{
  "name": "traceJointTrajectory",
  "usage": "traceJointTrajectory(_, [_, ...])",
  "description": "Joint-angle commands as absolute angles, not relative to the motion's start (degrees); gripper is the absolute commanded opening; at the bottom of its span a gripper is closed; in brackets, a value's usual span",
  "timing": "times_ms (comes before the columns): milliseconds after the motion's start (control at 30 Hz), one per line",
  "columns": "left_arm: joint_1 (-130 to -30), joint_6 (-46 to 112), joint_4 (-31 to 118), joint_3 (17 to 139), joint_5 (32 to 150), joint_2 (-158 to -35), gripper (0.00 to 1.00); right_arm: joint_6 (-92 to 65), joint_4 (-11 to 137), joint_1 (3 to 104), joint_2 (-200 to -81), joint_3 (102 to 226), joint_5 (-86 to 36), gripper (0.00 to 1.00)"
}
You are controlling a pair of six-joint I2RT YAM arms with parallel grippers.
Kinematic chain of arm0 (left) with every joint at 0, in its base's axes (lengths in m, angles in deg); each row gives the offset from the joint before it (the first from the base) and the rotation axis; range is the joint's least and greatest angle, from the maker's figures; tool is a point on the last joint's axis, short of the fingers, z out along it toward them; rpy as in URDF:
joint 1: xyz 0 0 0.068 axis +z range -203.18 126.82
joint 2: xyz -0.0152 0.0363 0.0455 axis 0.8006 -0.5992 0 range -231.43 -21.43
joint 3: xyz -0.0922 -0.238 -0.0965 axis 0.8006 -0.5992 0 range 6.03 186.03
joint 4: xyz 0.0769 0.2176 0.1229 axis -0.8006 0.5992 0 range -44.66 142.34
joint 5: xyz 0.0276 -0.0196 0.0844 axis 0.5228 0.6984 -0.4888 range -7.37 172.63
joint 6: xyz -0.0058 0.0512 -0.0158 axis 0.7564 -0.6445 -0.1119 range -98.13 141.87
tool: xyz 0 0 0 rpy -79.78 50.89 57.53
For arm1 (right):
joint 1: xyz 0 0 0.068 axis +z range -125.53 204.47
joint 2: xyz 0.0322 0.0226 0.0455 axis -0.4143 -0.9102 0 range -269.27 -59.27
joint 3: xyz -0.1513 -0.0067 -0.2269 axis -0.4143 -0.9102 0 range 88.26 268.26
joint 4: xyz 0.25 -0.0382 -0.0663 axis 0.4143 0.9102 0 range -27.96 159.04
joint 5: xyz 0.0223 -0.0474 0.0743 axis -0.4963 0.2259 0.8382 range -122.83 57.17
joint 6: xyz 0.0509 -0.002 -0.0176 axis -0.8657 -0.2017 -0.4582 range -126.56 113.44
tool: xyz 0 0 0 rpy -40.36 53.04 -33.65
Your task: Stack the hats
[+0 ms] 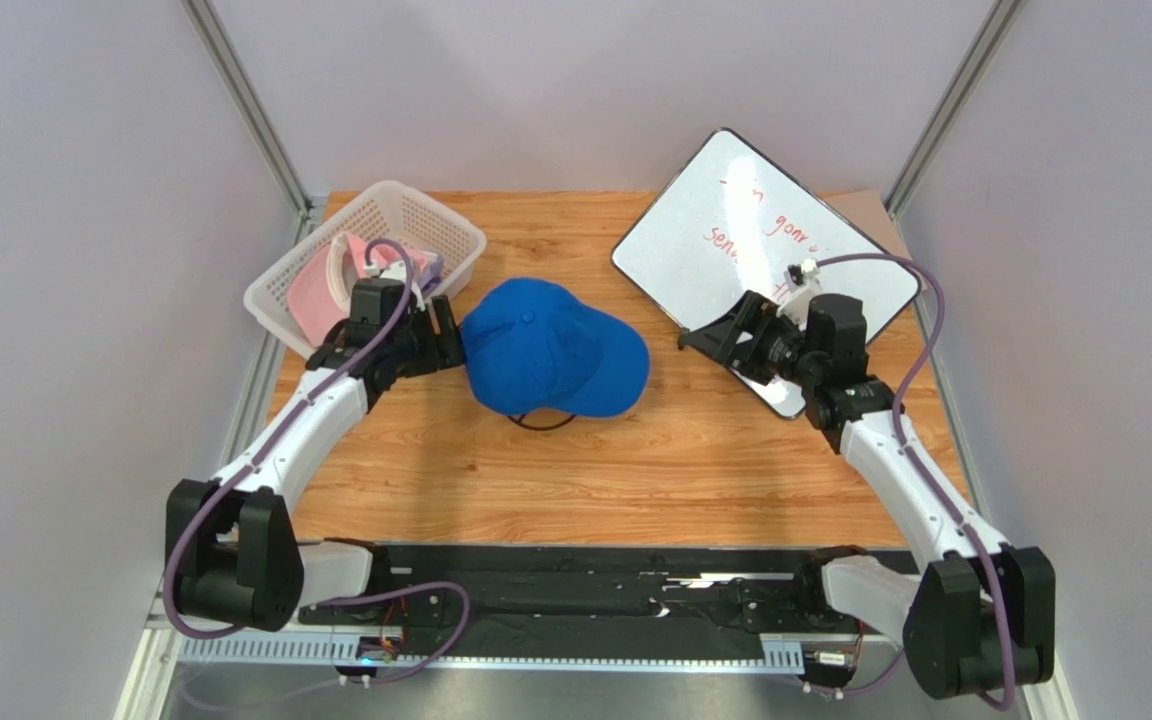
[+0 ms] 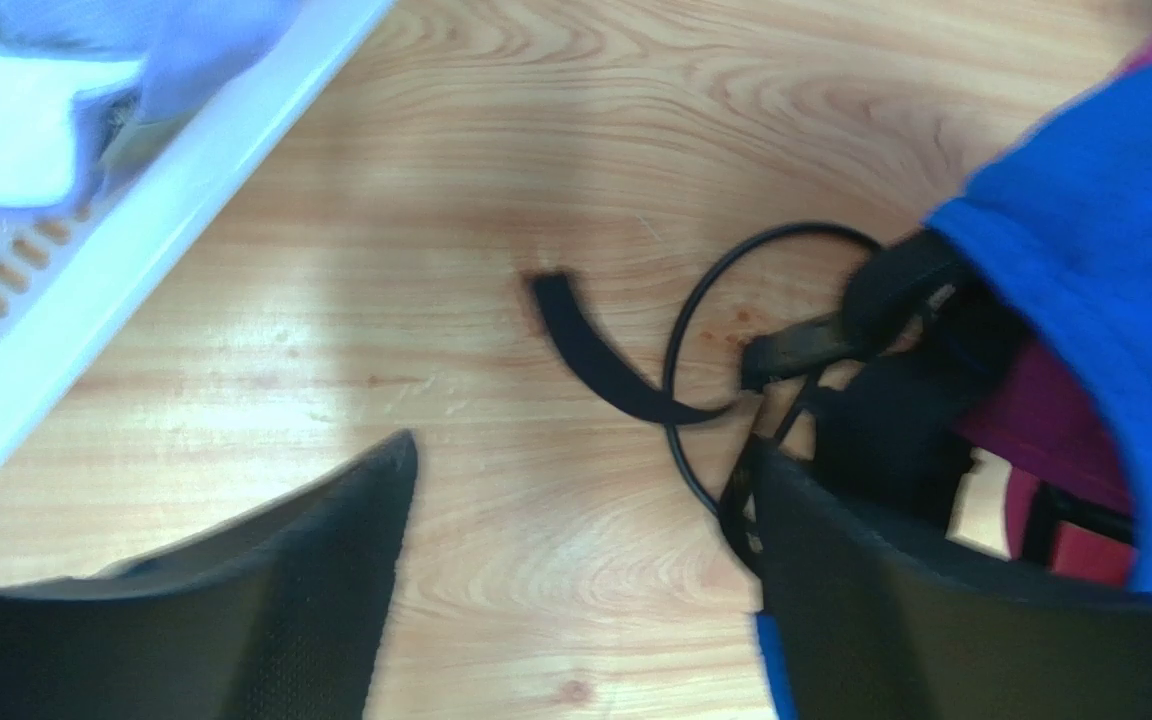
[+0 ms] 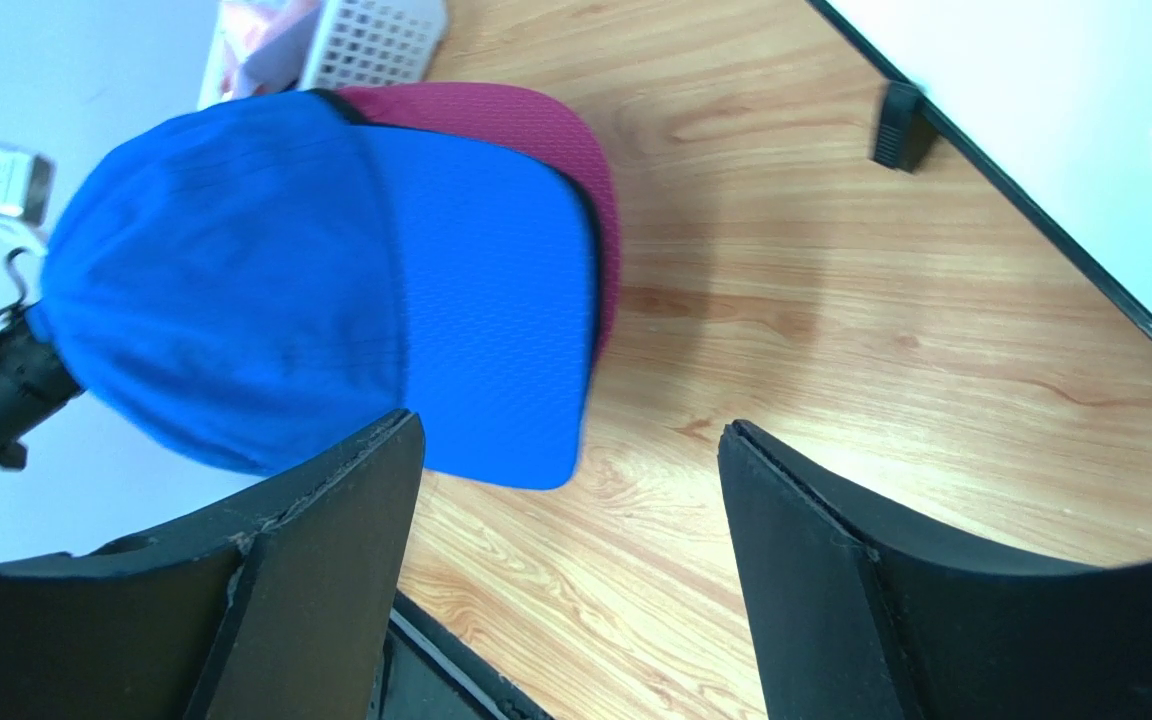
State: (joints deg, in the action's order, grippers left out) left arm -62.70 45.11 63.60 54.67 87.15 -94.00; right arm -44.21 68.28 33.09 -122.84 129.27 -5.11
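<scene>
A royal blue hat [image 1: 552, 353] lies crown up in the middle of the table, on top of a stack. A magenta hat's brim [image 3: 537, 135] peeks out under the blue brim [image 3: 492, 300]. In the left wrist view, magenta [image 2: 1048, 435] and black fabric [image 2: 898, 405] show under the blue hat's edge [image 2: 1123, 255], with a black wire loop [image 2: 702, 300] beneath. My left gripper [image 1: 447, 338] [image 2: 582, 450] is open beside the stack's left side, holding nothing. My right gripper [image 1: 710, 338] [image 3: 567, 450] is open to the right of the stack, also holding nothing. A light pink hat [image 1: 312, 293] lies in the basket.
The white mesh basket [image 1: 432, 225] stands at the back left, just behind my left gripper; its wall [image 2: 162, 195] is close in the left wrist view. A whiteboard [image 1: 748, 225] leans on a stand at the back right, behind my right arm. A loose black strap [image 2: 597, 353] lies on the wood.
</scene>
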Motion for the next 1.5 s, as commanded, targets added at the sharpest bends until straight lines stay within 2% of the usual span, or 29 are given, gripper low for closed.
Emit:
traceJointTrajectory(0, [-62.2, 46.7, 65.8, 53.7, 84.1, -90.7, 0.92, -42.2, 69.9, 35.3, -119.6, 131.0, -7.3, 0.77])
traceJointTrajectory(100, [-62.2, 47.2, 66.5, 52.6, 82.7, -88.6, 1.0, -42.6, 69.5, 35.3, -119.0, 130.5, -6.9, 0.77])
traceJointTrajectory(300, [-59.7, 49.1, 68.2, 49.4, 79.5, -84.2, 1.0, -42.2, 69.6, 35.3, -118.2, 130.7, -5.7, 0.77])
traceJointTrajectory(633, [-59.1, 51.9, 72.4, 47.8, 71.2, -69.0, 1.0, -40.9, 70.6, 35.3, -116.8, 130.4, -4.9, 0.77])
traceJointTrajectory(733, [-59.1, 50.6, 71.9, 48.2, 72.0, -66.0, 1.0, -40.6, 70.7, 35.3, -116.2, 130.4, -4.8, 0.77])
traceJointTrajectory(900, [-59.1, 48.9, 69.3, 48.7, 80.1, -66.7, 1.0, -40.2, 71.3, 35.3, -116.0, 130.2, -4.9, 0.78])
traceJointTrajectory(1200, [-59.1, 47.4, 64.2, 49.9, 82.0, -65.0, 1.0, -39.3, 72.1, 35.3, -115.3, 129.9, -5.2, 0.78])
traceJointTrajectory(1467, [-59.1, 45.9, 61.8, 52.1, 74.7, -64.1, 1.0, -39.2, 72.3, 35.2, -114.3, 128.6, -5.9, 0.77])
